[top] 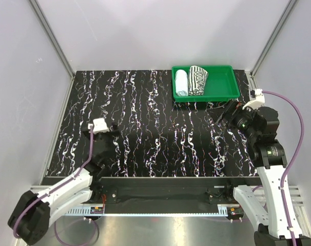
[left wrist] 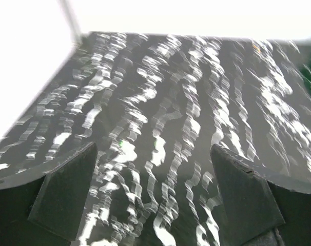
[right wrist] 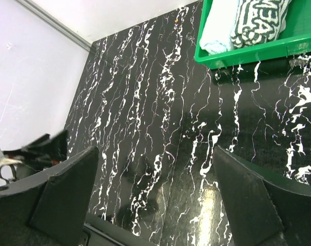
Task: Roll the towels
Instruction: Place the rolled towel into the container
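Note:
Two rolled towels lie side by side in the green tray (top: 225, 91) at the back right: a pale blue towel (top: 181, 82) on the left and a zebra-striped towel (top: 197, 79) beside it. The right wrist view shows the blue towel (right wrist: 219, 25) and the striped towel (right wrist: 260, 20) at its top edge. My right gripper (top: 226, 113) hangs open just in front of the tray, with only the mat between its fingers (right wrist: 68, 192). My left gripper (top: 110, 134) stands open over the mat at the left, empty; its wrist view is blurred.
A black mat with white marbling (top: 150, 123) covers the table. White walls with metal corner posts (top: 53, 38) close in the left, back and right sides. A metal rail (top: 160, 212) runs along the near edge between the arm bases.

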Robot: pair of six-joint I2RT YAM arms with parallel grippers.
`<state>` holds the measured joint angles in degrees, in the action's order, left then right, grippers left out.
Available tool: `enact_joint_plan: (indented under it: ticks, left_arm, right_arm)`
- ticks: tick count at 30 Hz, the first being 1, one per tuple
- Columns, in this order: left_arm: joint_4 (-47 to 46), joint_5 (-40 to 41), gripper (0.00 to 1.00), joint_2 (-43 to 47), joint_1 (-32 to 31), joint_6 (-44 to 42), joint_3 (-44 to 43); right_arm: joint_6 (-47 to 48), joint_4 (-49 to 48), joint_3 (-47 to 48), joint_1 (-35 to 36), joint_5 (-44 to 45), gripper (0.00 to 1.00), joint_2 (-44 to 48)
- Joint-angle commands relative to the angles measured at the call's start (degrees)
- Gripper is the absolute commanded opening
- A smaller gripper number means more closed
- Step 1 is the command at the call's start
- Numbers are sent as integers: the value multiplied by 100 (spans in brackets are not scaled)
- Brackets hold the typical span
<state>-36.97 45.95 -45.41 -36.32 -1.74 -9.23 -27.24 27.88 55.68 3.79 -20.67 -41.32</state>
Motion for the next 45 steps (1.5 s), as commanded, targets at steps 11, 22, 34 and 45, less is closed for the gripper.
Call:
enact_joint_plan:
  ticks: [11,22,34,45]
  left_arm:
    - [-1147,-2830,99,-1646,2900,824,-174]
    - [-961,-4268,99,-1937,3333,500,-413]
    - [-2660,-3944,99,-2851,3349,-214,-104]
    - [-2333,-3673,99,-3044,3614,165,-307]
  right_arm:
    - [167,297,268,16,-184,100,124]
    - [97,104,13,8,-324,100,1]
    - [106,95,-110,16,-289,100,-113]
    - [-18,-142,-479,16,-342,100,-148]
